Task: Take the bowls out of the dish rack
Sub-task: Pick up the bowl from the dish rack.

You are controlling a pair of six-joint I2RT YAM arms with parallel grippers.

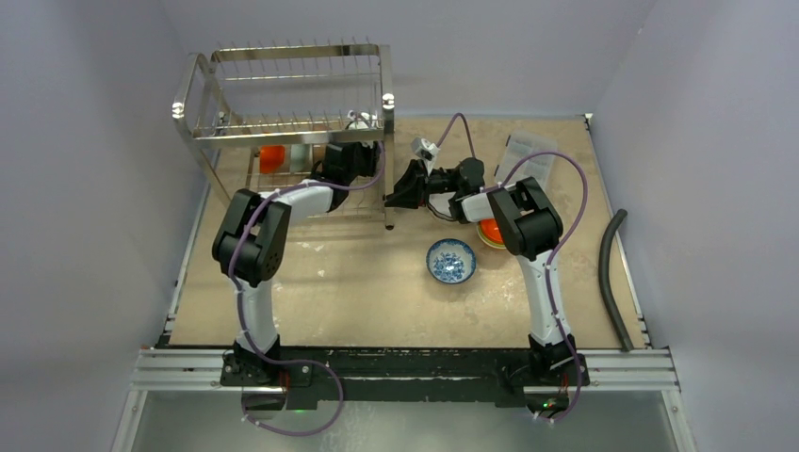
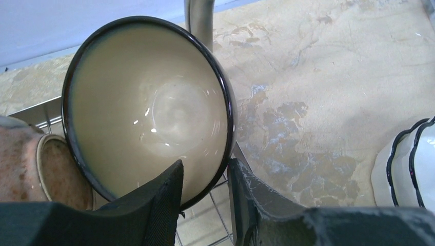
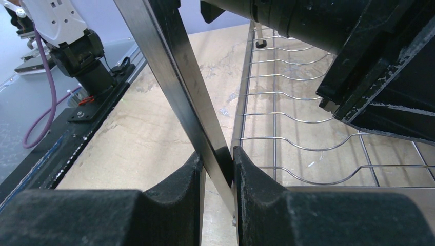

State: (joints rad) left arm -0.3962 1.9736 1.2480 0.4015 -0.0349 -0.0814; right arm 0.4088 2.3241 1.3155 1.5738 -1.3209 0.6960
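Note:
The steel dish rack [image 1: 294, 54] stands at the far left. My left gripper [image 1: 349, 158] reaches into its lower tier. In the left wrist view it [image 2: 205, 166] is partly open around the dark rim of a cream bowl [image 2: 149, 102], one finger inside and one outside; the bowl is tilted on edge over the rack wires. A tan speckled bowl [image 2: 20, 164] lies beside it, and two white scalloped bowls [image 2: 410, 164] show at the right. An orange bowl [image 1: 272, 158] sits in the lower tier. My right gripper [image 1: 394, 193] is shut on the rack's front right leg [image 3: 174, 77].
A blue-patterned bowl [image 1: 451, 260] sits on the table right of centre. Another orange bowl [image 1: 488, 233] lies partly under my right arm. A clear plastic tray [image 1: 528, 155] lies at the far right, and a dark hose [image 1: 611, 273] runs along the right edge.

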